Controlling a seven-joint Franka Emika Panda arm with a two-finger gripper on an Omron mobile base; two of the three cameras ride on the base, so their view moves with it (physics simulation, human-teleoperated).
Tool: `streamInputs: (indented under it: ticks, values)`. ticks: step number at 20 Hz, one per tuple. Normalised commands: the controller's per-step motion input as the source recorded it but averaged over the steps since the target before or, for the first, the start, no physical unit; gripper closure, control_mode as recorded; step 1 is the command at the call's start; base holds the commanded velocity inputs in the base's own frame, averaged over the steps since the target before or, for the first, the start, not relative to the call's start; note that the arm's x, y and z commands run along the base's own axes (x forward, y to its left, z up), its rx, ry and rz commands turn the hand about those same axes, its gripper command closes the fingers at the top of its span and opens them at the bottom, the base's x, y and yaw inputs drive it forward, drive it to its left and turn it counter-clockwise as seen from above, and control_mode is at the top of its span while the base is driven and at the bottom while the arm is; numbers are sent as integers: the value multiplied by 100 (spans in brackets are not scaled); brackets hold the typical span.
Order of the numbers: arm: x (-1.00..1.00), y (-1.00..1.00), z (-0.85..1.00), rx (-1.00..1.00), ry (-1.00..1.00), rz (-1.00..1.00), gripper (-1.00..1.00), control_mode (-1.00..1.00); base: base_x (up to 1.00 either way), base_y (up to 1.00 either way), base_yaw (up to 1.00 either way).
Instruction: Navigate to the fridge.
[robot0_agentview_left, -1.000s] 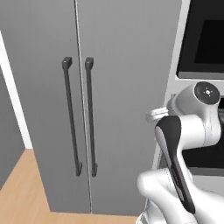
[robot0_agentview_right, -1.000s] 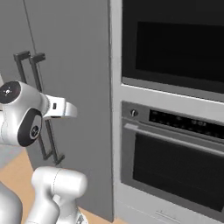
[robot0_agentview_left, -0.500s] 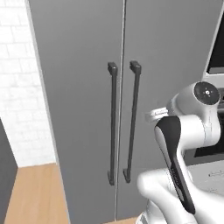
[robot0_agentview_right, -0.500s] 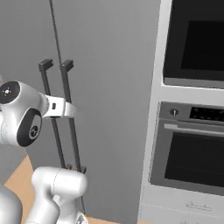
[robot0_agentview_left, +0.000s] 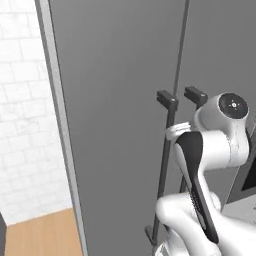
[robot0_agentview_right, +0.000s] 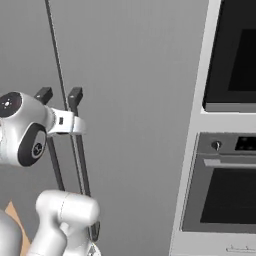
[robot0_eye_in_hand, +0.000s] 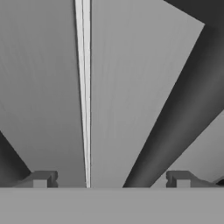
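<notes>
Because the fridge (robot0_agentview_left: 115, 125) looms so close, overshooting could ram its bar handles (robot0_agentview_right: 77, 150); the gripper (robot0_eye_in_hand: 110, 180) has its jaws spread.

black wall oven (robot0_agentview_right: 225, 200), white brick wall (robot0_agentview_left: 25, 125), wooden floor (robot0_agentview_left: 42, 237)

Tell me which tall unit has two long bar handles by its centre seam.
The matte grey fridge, left of the black glass-fronted oven column; its handles flank the seam.
</notes>
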Motion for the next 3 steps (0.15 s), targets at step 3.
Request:
streamInputs:
  ticks: [3]
  values:
    - [0, 0, 0, 0, 0, 0, -100, 100, 100, -29, -1]
